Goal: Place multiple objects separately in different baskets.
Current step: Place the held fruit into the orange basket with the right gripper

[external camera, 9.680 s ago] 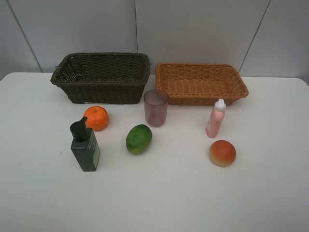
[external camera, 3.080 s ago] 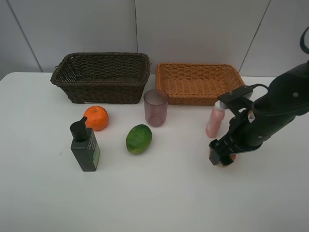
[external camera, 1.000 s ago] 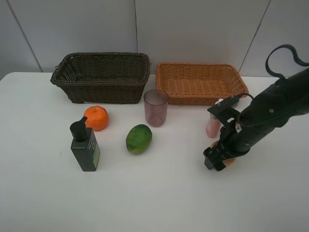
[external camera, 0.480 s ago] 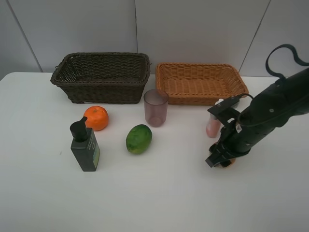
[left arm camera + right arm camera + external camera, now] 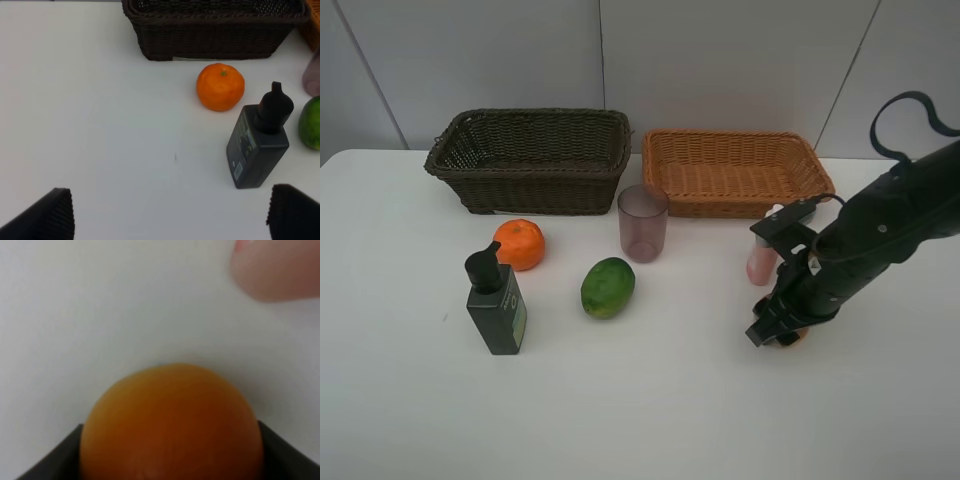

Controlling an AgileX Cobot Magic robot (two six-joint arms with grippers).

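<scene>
My right gripper (image 5: 775,330) is low on the table around the red-yellow peach (image 5: 794,336). In the right wrist view the peach (image 5: 170,425) fills the gap and touches both fingers. The pink white-capped bottle (image 5: 760,262) stands just behind it. The mauve cup (image 5: 643,222), green oval fruit (image 5: 608,287), tangerine (image 5: 519,245) and dark green pump bottle (image 5: 497,305) stand on the table in front of the dark brown basket (image 5: 535,190) and the orange-tan basket (image 5: 740,205). My left gripper (image 5: 172,215) is open and empty, short of the pump bottle (image 5: 258,147) and tangerine (image 5: 220,86).
The table is white with a grey panelled wall behind the baskets. Both baskets hold nothing. The left arm is outside the exterior high view. The green fruit (image 5: 311,122) and cup (image 5: 312,80) show at the edge of the left wrist view.
My right arm came in from the right and lowered over the peach. In the last second its fingers drew in around the peach. Nothing else moved.
</scene>
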